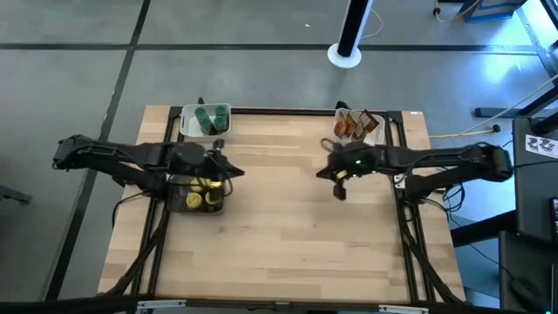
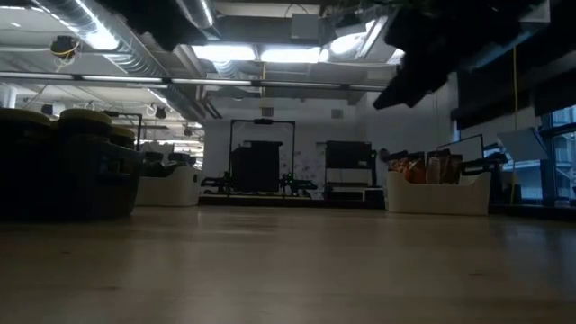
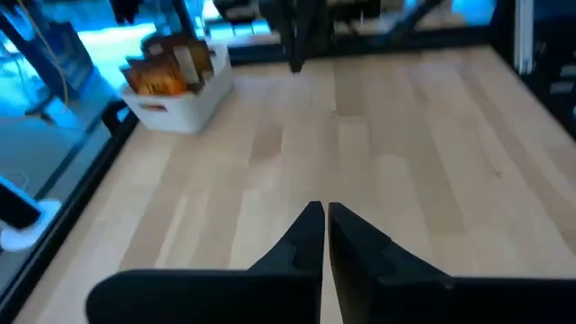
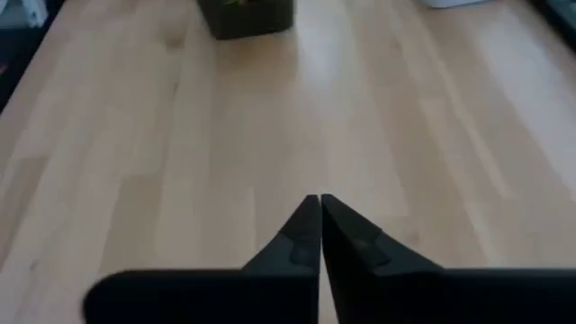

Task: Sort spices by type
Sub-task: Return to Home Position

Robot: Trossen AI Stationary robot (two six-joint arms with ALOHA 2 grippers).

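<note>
The left gripper (image 3: 326,211) hangs left of centre in the high view, over the upper edge of the dark tray (image 1: 177,208). Its jaws are pressed together and hold nothing. The right gripper (image 4: 319,202) hangs right of centre above the bare wooden table (image 1: 279,235), with its jaws likewise pressed together and empty. The yellow-lidded jars (image 1: 205,192) sit inside the dark tray. Farther up the frame, the green-lidded jars (image 1: 210,119) fill the upper-left white tray (image 1: 184,131), and the brown-orange packets (image 1: 353,126) stand in the upper-right white tray (image 1: 378,133).
</note>
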